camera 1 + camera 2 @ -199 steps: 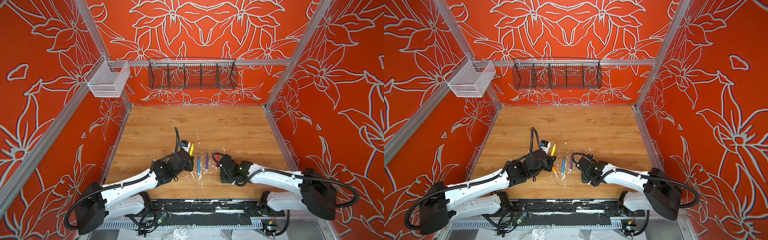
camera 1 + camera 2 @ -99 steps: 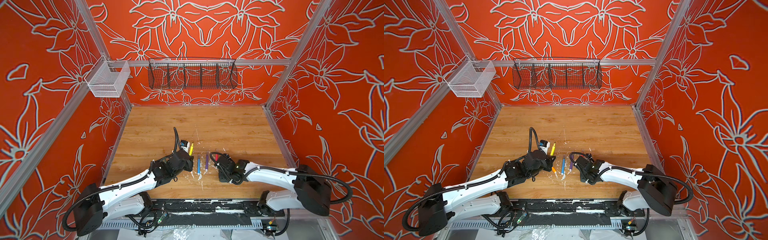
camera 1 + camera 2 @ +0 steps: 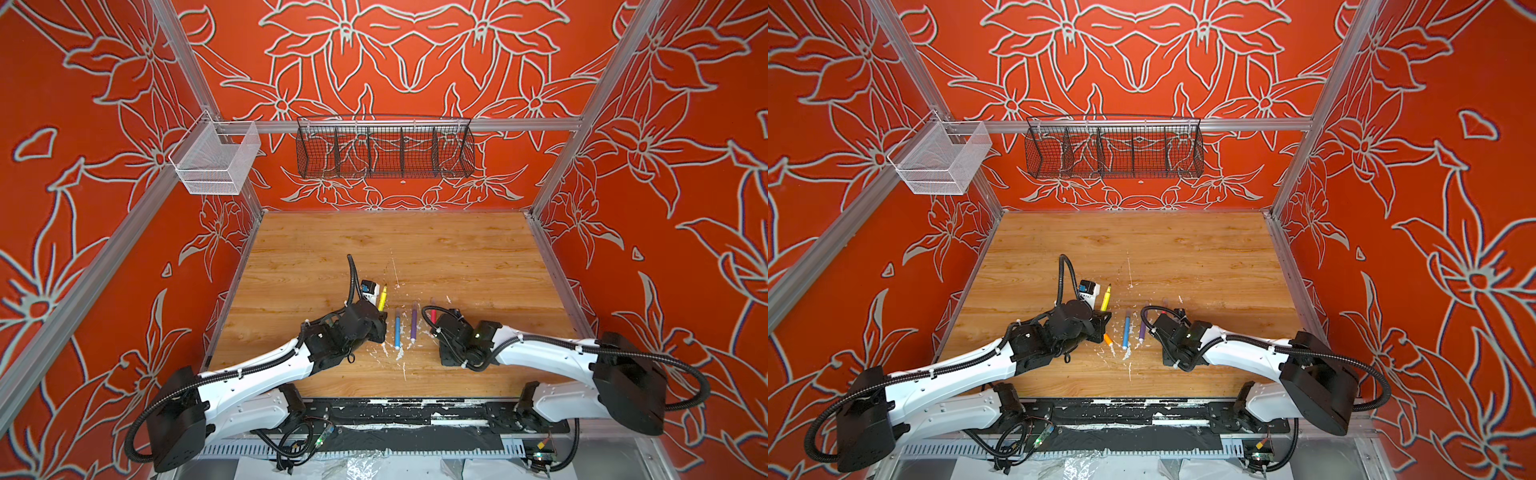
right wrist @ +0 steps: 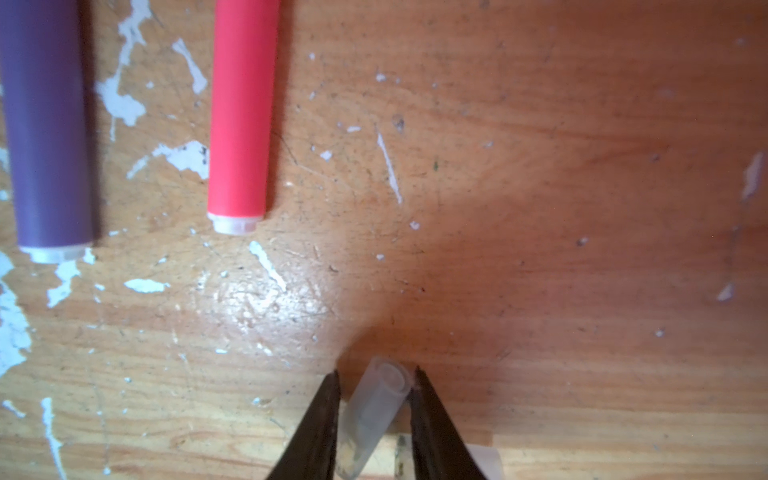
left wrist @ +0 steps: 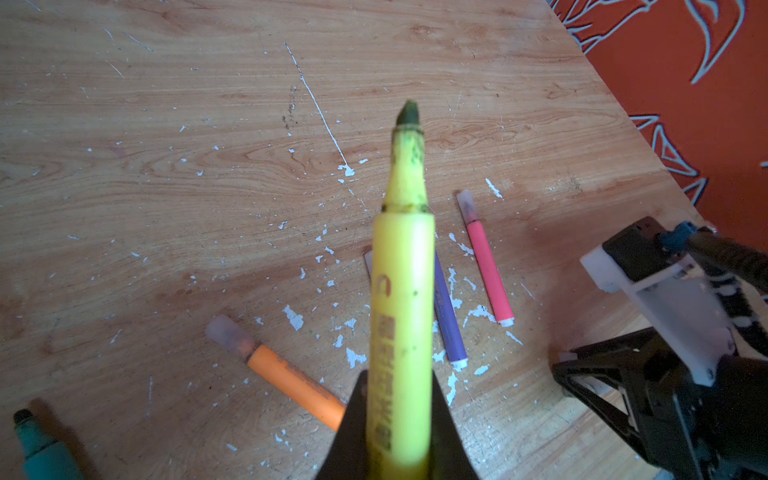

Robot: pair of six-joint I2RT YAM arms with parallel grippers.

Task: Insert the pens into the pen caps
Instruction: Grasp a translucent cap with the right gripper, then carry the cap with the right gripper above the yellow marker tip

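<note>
In the left wrist view my left gripper (image 5: 398,374) is shut on the yellow pen (image 5: 401,291), whose bare dark tip points away from the wrist; both top views show this pen (image 3: 382,297) (image 3: 1105,298) raised. My right gripper (image 4: 376,370) points down at the table, and its fingers touch a translucent pen cap (image 4: 374,403) that lies askew between them. On the table lie an orange pen (image 5: 291,382) with a cap (image 5: 226,334) on it, a blue pen (image 3: 397,328), a purple pen (image 4: 45,124) and a pink pen (image 4: 241,112). A green pen (image 5: 37,449) lies uncapped.
The wooden table (image 3: 399,249) is speckled with white paint flecks round the pens. A black wire basket (image 3: 384,149) hangs on the back rail and a white mesh basket (image 3: 216,160) on the left rail. The right wrist (image 5: 665,332) stands close beside the pink pen.
The right gripper's jaws have narrowed onto the pen cap, and its wrist has edged slightly left. The left arm still holds the yellow pen in the same place.
</note>
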